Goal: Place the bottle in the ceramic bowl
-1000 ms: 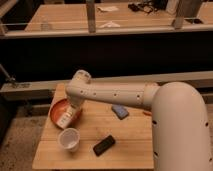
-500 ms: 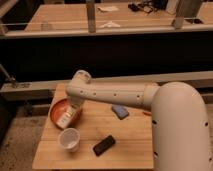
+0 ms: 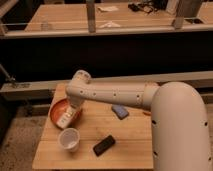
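Note:
The orange-red ceramic bowl [image 3: 57, 109] sits at the left edge of the wooden table [image 3: 125, 132]. The small white bottle [image 3: 65, 119] with dark markings lies tilted over the bowl's front right part, reaching to its rim. My gripper [image 3: 72, 107] comes down from the white arm's elbow and sits right above the bottle, over the bowl. Whether it holds the bottle is hidden by the wrist.
A white paper cup [image 3: 69, 139] stands just in front of the bowl. A black flat object [image 3: 104, 145] lies right of the cup, and a blue object [image 3: 120, 111] lies under the arm. A grey rail [image 3: 30, 87] runs behind the table.

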Robot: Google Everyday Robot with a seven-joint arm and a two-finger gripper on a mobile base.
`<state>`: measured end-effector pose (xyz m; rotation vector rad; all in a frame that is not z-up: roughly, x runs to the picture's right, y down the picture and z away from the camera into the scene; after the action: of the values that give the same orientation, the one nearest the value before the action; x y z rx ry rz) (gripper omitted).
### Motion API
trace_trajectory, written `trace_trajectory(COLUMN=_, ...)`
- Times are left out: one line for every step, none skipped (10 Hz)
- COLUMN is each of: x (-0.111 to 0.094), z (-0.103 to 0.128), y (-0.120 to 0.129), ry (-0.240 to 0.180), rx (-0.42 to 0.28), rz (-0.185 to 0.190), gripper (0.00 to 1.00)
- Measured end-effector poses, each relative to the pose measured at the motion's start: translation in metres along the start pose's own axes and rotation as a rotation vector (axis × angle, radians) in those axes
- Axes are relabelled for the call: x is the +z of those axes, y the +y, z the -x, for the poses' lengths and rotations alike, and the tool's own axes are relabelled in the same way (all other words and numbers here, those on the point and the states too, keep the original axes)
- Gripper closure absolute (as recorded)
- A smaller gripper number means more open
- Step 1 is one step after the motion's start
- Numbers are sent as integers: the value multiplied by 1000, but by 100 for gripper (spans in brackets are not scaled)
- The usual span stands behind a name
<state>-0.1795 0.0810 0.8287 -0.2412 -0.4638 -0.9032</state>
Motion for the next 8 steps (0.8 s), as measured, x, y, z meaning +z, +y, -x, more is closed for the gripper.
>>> trace_trajectory(x=0, z=0, y=0, ry=0, rx=0, rz=0, gripper=69)
trace_trajectory(x=0, z=0, y=0, ry=-1, rx=-1, rz=0, gripper=69)
trace_trajectory(x=0, z=0, y=0, ry=-1, rx=-2, rz=1, gripper=69)
trace_trajectory(x=0, z=0, y=0, ry=-1, rx=-3, rz=1, gripper=69)
trace_trajectory(x=0, z=0, y=0, ry=-2, rx=-5, rz=1, gripper=69)
trace_trajectory(x=0, z=0, y=0, ry=-2, rx=-6, rz=2, gripper=69)
trace_trajectory(x=0, z=0, y=0, ry=-2, rx=-6, rz=2, gripper=66)
trace_trajectory(x=1, z=0, y=1, ry=-2, rx=-6, rz=2, gripper=64)
